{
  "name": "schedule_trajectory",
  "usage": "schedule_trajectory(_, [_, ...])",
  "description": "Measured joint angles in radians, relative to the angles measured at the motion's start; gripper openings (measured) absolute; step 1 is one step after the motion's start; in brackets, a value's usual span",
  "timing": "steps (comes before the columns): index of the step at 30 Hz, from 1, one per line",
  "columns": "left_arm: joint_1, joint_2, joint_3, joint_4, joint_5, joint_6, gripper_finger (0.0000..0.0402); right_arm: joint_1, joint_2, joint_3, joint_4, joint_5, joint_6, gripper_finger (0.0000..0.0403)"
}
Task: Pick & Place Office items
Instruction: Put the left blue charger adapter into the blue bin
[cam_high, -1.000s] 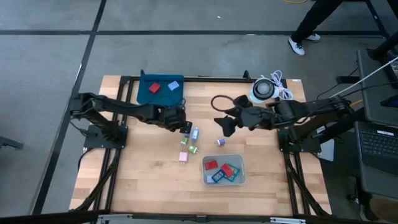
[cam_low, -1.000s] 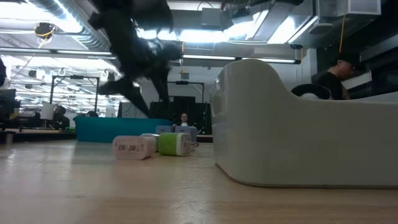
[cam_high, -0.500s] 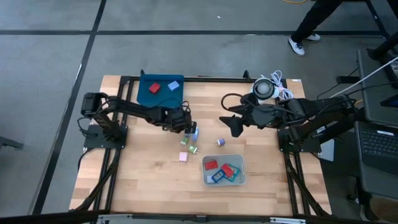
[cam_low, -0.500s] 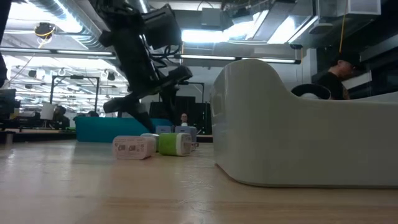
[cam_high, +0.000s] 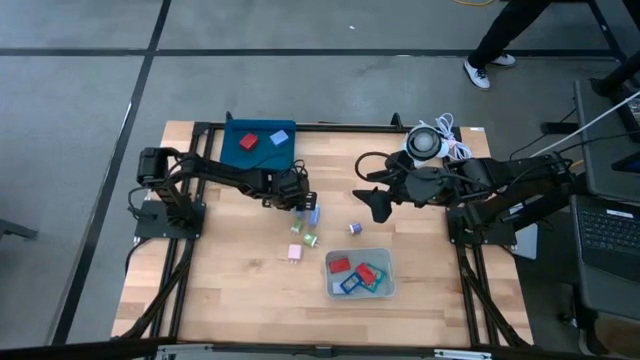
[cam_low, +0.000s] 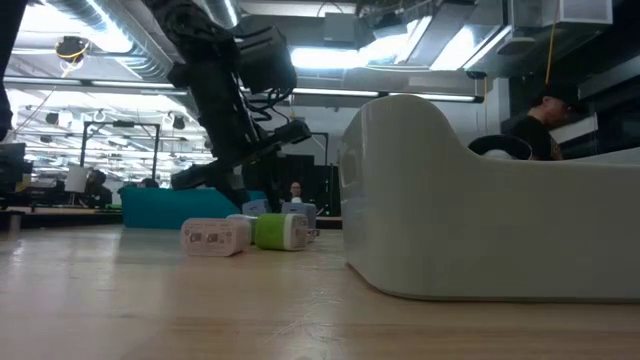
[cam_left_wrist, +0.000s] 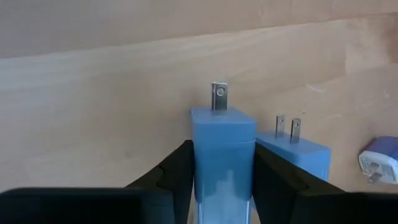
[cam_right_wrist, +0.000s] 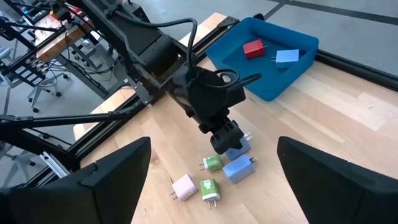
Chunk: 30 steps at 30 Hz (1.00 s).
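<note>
My left gripper (cam_high: 303, 205) is down at a blue blocky piece (cam_left_wrist: 224, 155) near the middle of the table, shut on it; a metal prong (cam_left_wrist: 219, 98) sticks out of its far end. A lighter blue piece (cam_left_wrist: 298, 158) lies right beside it. Two green pieces (cam_high: 297, 228) (cam_high: 311, 240), a pink one (cam_high: 294, 253) and a small white-and-blue one (cam_high: 354, 228) lie loose on the wood. My right gripper (cam_high: 376, 206) hovers open to the right of them, touching nothing. My left gripper pinches the blue piece between its two fingers (cam_left_wrist: 177, 177), one on each long side (cam_left_wrist: 205, 162). The fingers come from above, slanting down, and lie along the piece. The prong end points away from the gripper. The piece seems to lie on the table beside the lighter blue one.
A dark blue tray (cam_high: 240, 150) at the far left holds a red and a light blue piece. A pale bin (cam_high: 386, 285) near the front holds red and blue pieces; in the low view its wall (cam_low: 490, 200) fills the right side. A white coiled cable (cam_high: 425, 143) lies far right.
My left gripper has come down and shifted slightly toward the table's right, ending at the blue piece. My right gripper has drawn back a little toward the table's right. The loose pieces have stayed where they were.
</note>
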Motion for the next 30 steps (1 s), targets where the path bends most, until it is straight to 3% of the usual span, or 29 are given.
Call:
schedule_trajectory(7, [0.019,-0.021,-0.005,-0.001,0.004,0.036,0.0119,0.0,0.0,0.0,0.0,0.0,0.015,0.0355])
schedule_trajectory(13, [0.074,-0.164,-0.004,0.12,-0.119,0.136,0.0119,0.0,0.0,0.0,0.0,0.002,0.033,0.0355])
schedule_trajectory(17, [0.17,-0.293,-0.002,0.086,-0.187,0.228,0.0119,0.0,0.0,0.0,0.008,0.024,0.039,0.0355])
schedule_trajectory(22, [0.347,-0.404,-0.002,-0.18,-0.234,0.35,0.0119,0.0,0.0,0.0,0.015,0.05,0.045,0.0355])
schedule_trajectory(27, [0.518,-0.375,-0.002,-0.219,-0.134,0.532,0.0119,0.0,0.0,0.0,0.016,0.06,0.05,0.0355])
schedule_trajectory(30, [0.587,-0.341,-0.002,-0.186,-0.139,0.578,0.0119,0.0,0.0,0.0,0.021,0.06,0.06,0.0355])
